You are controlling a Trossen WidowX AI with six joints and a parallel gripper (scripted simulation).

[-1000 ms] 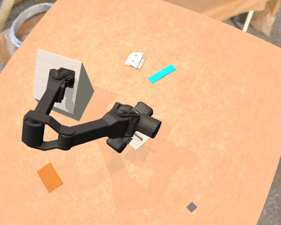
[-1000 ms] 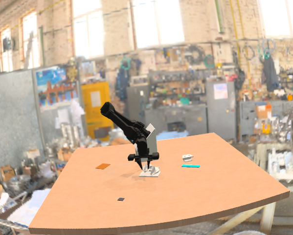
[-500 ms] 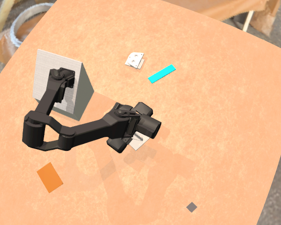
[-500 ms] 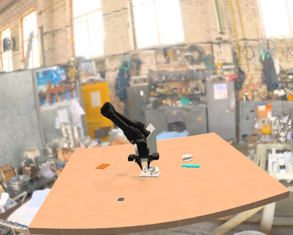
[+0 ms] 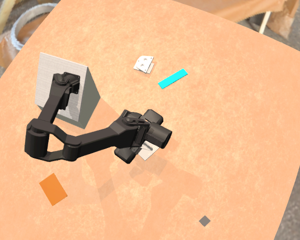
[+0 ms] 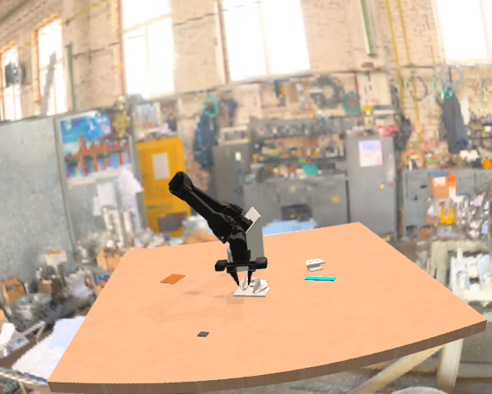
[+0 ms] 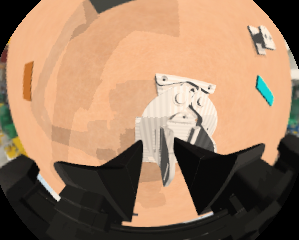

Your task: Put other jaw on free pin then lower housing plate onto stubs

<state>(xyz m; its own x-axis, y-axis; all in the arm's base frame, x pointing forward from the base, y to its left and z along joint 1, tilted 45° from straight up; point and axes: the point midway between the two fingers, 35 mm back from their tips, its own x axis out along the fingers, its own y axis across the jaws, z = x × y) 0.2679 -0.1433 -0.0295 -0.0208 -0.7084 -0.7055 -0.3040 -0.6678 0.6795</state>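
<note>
My gripper [image 6: 243,284] [image 7: 157,142] is shut on a white jaw [image 7: 165,162], whose upright blade stands between the fingertips. Its rounded gear end [image 7: 153,106] lies low over the white base [image 5: 145,156] [image 6: 241,294] [image 7: 144,131], near two round pin tops. Whether it is fully down on its pin cannot be told. The other jaw [image 6: 261,286] [image 7: 204,139] is on the base, just right of my fingers in the wrist view. The meshing of the teeth is unclear. The white housing plate [image 5: 143,62] [image 6: 314,262] [image 7: 267,38], with holes, lies apart from the base. My arm hides much of the base in the top view.
A cyan strip [image 5: 173,78] [image 6: 319,278] [image 7: 264,91] lies near the housing plate. An orange rectangle [image 5: 53,189] [image 6: 172,278] [image 7: 28,81] and a small grey square [image 5: 204,220] [image 6: 202,334] lie farther off. The grey wedge [image 5: 91,103] [image 6: 257,244] carries my arm's mount.
</note>
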